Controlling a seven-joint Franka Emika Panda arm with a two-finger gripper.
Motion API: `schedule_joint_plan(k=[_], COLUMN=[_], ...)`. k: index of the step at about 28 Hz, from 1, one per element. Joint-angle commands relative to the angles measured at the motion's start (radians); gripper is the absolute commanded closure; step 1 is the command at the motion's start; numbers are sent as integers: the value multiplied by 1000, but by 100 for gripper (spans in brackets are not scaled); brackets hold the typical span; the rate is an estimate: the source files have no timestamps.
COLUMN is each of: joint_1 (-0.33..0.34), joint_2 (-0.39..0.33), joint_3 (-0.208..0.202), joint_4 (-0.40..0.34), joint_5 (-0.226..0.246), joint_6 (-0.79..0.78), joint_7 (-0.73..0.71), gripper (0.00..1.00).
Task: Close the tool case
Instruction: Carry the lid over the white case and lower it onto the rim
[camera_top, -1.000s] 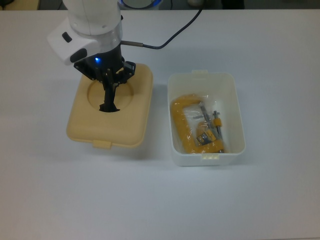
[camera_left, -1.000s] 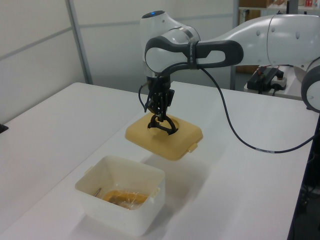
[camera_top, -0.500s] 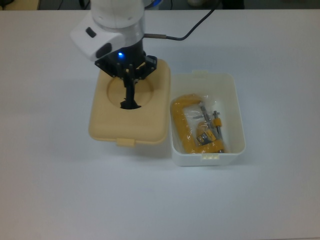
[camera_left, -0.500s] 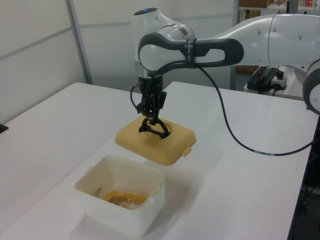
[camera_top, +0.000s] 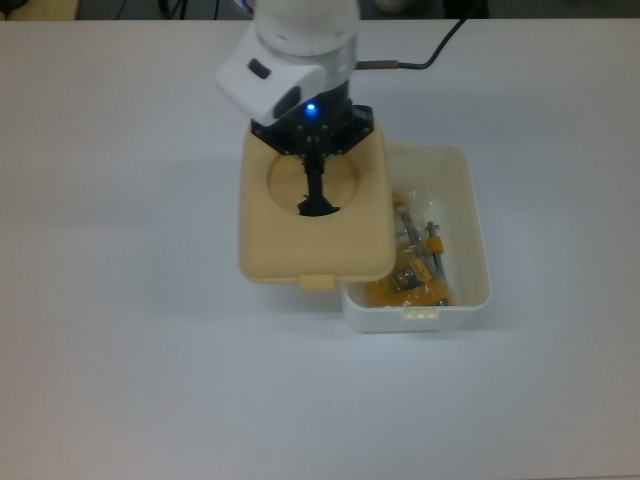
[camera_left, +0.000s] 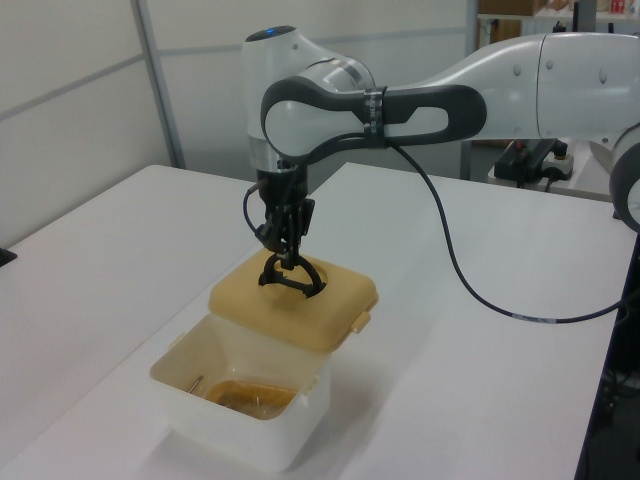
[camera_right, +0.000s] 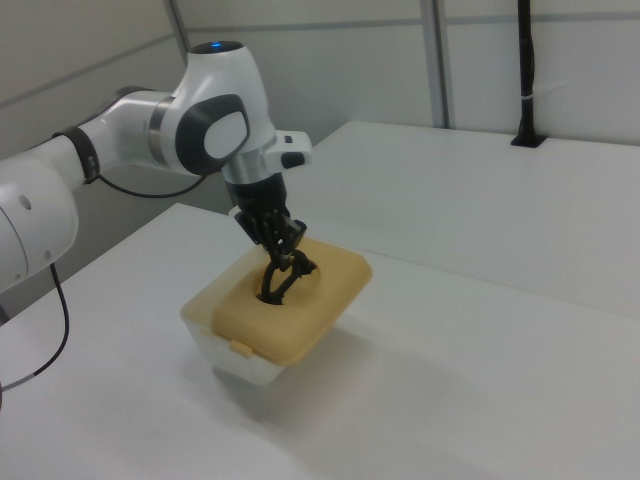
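The tool case's tan lid (camera_top: 290, 240) hangs in the air, carried by its black handle (camera_top: 318, 205), which stands in the round recess. My gripper (camera_top: 315, 170) is shut on that handle from above. In the top view the lid covers the left part of the white box (camera_top: 470, 250), and the box's right half shows. The left view has the lid (camera_left: 290, 310) over the box's (camera_left: 240, 420) far edge, with the gripper (camera_left: 283, 255) above it. Seen in the right view, the lid (camera_right: 310, 300) sits above the box (camera_right: 235, 365) and hides most of it.
A yellow clamp in a clear bag (camera_top: 415, 285) lies inside the box. A black cable (camera_top: 420, 55) runs from the arm toward the top view's upper right. White tabletop (camera_top: 150, 380) surrounds the box on all sides.
The gripper has carried the lid toward the top view's right, from beside the box to over the box's left part. The box has stayed put.
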Motion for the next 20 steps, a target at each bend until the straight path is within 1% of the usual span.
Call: schedule_joint_plan(k=[1, 8, 20], joint_1=[51, 86, 114], joint_2=[-3, 5, 39], joint_3=[-4, -4, -4], joint_4=[2, 2, 2], joint_5=[6, 3, 0], joint_6=[-1, 42, 101], joint_7=[18, 28, 45], gripper=[100, 100, 100])
